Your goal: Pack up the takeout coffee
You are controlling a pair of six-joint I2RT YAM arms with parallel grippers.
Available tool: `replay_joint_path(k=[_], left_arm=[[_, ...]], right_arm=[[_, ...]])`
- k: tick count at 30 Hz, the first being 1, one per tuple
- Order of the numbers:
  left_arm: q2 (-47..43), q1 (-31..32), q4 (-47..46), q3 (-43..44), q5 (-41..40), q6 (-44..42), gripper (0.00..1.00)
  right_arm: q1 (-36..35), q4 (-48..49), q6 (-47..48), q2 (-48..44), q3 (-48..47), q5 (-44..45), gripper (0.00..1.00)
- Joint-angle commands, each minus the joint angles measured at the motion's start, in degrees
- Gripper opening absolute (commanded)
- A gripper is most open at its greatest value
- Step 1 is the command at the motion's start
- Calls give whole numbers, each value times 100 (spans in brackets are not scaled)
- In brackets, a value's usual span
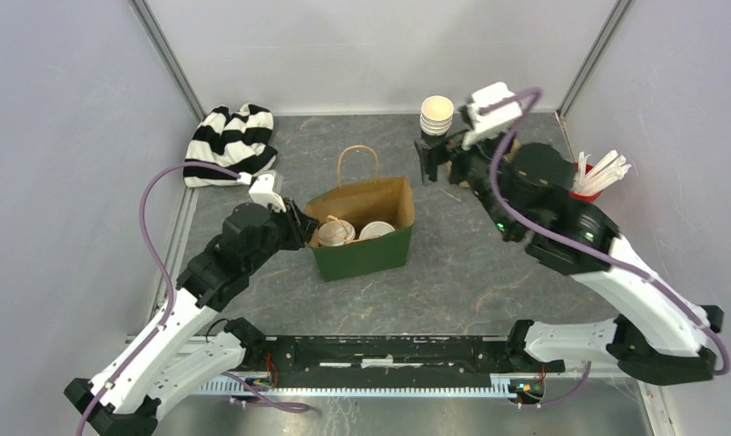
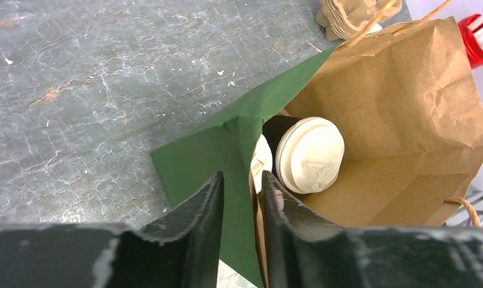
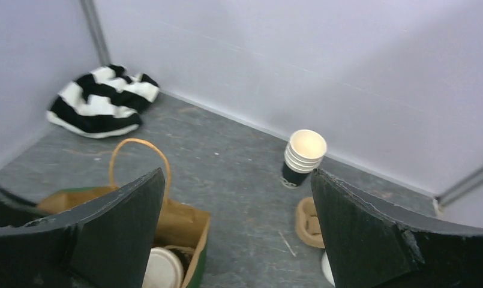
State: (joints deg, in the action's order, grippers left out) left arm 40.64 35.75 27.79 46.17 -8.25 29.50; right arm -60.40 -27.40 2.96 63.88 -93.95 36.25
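Note:
A green paper bag (image 1: 361, 256) with a brown inside stands open mid-table. Two takeout coffee cups with white lids stand in it, one at the right (image 1: 377, 230) and one at the left (image 1: 337, 232). In the left wrist view the right cup (image 2: 309, 155) shows fully, and the left cup (image 2: 261, 162) is mostly hidden behind the bag wall (image 2: 209, 150). My left gripper (image 1: 302, 227) (image 2: 242, 177) is opening around the bag's left rim, one finger outside and one inside. My right gripper (image 1: 439, 163) (image 3: 237, 173) is open and empty, raised behind the bag (image 3: 179, 222).
A stack of empty dark cups (image 1: 437, 115) (image 3: 305, 156) stands at the back. Brown cup carriers (image 3: 308, 222) (image 2: 347, 15) lie near it. A red cup of white stirrers (image 1: 584, 182) (image 2: 479, 36) is at the right. A striped cloth (image 1: 230, 141) (image 3: 101, 105) lies at the back left.

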Motion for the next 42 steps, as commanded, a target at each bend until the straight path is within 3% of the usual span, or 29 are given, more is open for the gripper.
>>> replay_joint_path(k=[1,5,10,13,17,19,25,27,35,42], left_arm=[[375,4,514,667,-481,268,43],[483,10,686,1112,-513,169,67],[534,7,1190,1725,-661,211,89],[482,3,1361,1841,-619,20,97],[558,10,1848,2768,-572,-6,99],[556,4,1958,3072,-116,-275,99],[251,12,2239,3381,556,-584,100],[135,11,2256,3382,720,-596,100],[-17,11,2312,3175,792,-693,100],[614,10,2675,3717,612,-1271,100]], right_arm=[[395,-334,275,887,-415,485,98],[1128,-796,-209,1313,-415,-159,98],[2482,-1546,-1186,1532,-600,-1370,98],[3165,-1279,-1040,1266,186,-2044,98],[4436,-1846,-1214,1285,296,-2720,98],[5004,-1921,-992,1218,444,-3033,95],[6158,-2365,-355,1203,501,-2488,80],[6209,-2445,-83,1291,402,-1834,79],[6212,-1989,573,2165,216,-1538,61],[6225,-1747,664,3094,-343,-1202,70]])
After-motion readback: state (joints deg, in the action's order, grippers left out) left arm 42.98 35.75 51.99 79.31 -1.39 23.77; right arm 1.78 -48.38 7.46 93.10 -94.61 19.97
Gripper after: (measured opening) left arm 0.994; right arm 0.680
